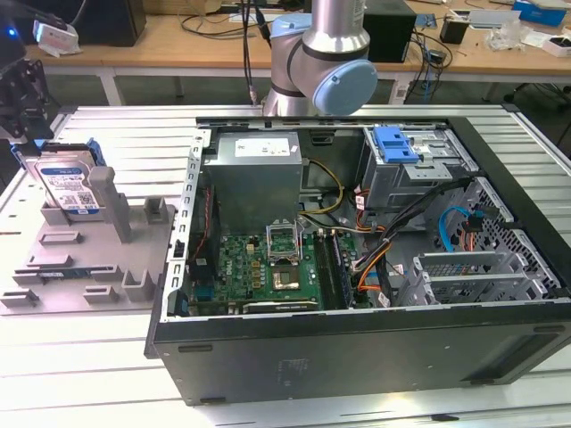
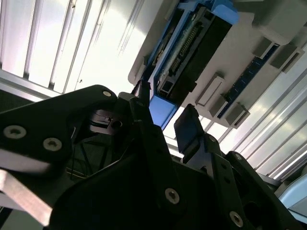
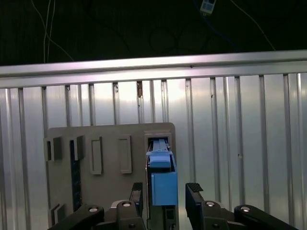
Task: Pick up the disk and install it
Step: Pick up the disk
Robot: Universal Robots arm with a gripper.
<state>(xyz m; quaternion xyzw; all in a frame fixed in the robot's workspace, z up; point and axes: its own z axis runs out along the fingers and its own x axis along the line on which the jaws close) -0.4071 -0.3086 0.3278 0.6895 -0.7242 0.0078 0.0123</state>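
The disk (image 1: 67, 185) stands on edge in a slot of the grey fixture (image 1: 89, 263), at the exterior view's left. It is a silver drive with a white-and-blue label, in a blue carrier. My gripper (image 1: 29, 135) hangs just above its top edge. In both wrist views the black fingers (image 3: 137, 192) stand on either side of the blue carrier end (image 3: 163, 187), with a gap showing on at least one side. The gripper (image 3: 165, 192) is open and holds nothing. The second wrist view shows the disk (image 2: 184, 57) edge-on beyond the gripper (image 2: 164, 117).
An open computer case (image 1: 357, 357) lies at the exterior view's right, with a metal drive cage and blue latch (image 1: 397, 143) at its far corner. The arm's base (image 1: 326, 62) rises behind the case. The fixture holds several other slots. A cluttered bench runs along the back.
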